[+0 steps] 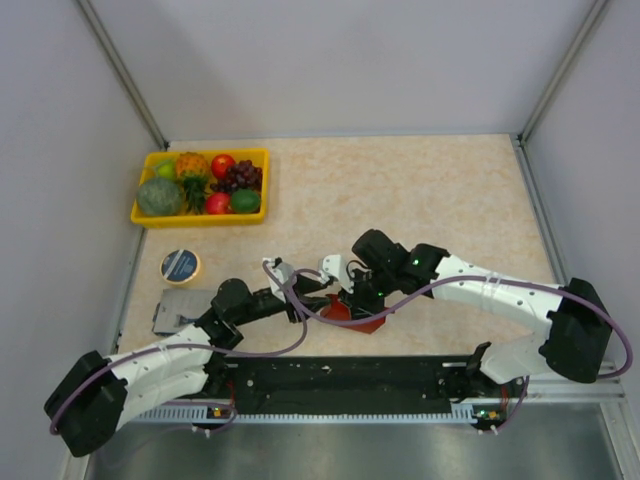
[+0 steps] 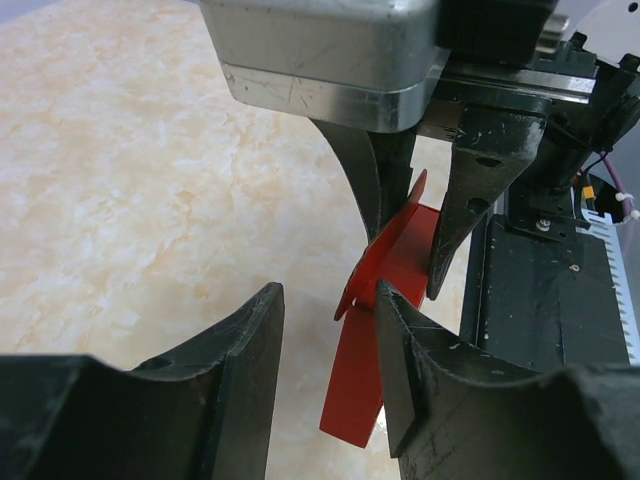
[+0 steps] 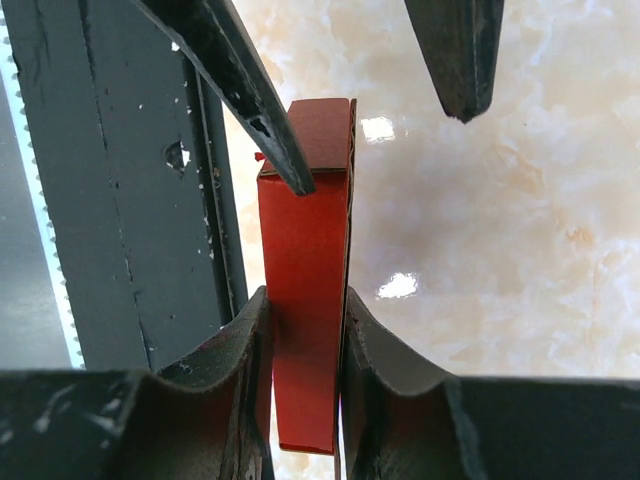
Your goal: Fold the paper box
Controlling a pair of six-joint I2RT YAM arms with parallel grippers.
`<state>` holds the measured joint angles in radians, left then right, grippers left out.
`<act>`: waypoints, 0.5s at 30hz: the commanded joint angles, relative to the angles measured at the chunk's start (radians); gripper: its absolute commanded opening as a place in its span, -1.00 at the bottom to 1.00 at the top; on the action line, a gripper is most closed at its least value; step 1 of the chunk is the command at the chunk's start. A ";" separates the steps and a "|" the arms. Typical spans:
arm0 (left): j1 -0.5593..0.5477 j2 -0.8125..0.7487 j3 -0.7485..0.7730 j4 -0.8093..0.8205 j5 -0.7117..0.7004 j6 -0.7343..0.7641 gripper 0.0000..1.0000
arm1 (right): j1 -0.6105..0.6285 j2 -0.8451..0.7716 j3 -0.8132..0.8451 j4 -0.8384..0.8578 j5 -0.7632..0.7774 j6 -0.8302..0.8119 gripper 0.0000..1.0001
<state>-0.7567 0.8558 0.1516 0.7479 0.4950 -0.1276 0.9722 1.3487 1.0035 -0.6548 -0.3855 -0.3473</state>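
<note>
Red paper box point(image 3: 305, 250) is sitting clamped in the right gripper point(image 3: 305, 305), long axis pointing into the parted left gripper point(image 2: 328, 300).

Box point(image 3: 305, 300): bright red, plain. Table point(image 1: 420, 190): beige with cream marbling. Tray point(image 1: 142, 215): yellow. Fruit point(image 1: 222, 165) in it: red, green, orange, dark purple. Tin point(image 1: 181, 265): blue top, cream rim. Left arm point(image 1: 160, 360), right arm point(image 1: 500, 290): white, black joints.
</note>
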 commanded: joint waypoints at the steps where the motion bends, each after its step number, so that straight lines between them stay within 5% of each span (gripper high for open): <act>1: -0.004 0.038 0.055 0.021 0.043 0.036 -0.09 | -0.003 -0.011 0.049 0.006 -0.029 -0.013 -0.81; 15: -0.050 0.051 0.054 0.044 -0.057 0.025 -0.83 | -0.003 0.024 0.083 0.015 0.020 0.016 -0.87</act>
<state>-0.7788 0.9138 0.1795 0.7486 0.5175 -0.1055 0.9718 1.3602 1.0199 -0.6724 -0.3775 -0.3466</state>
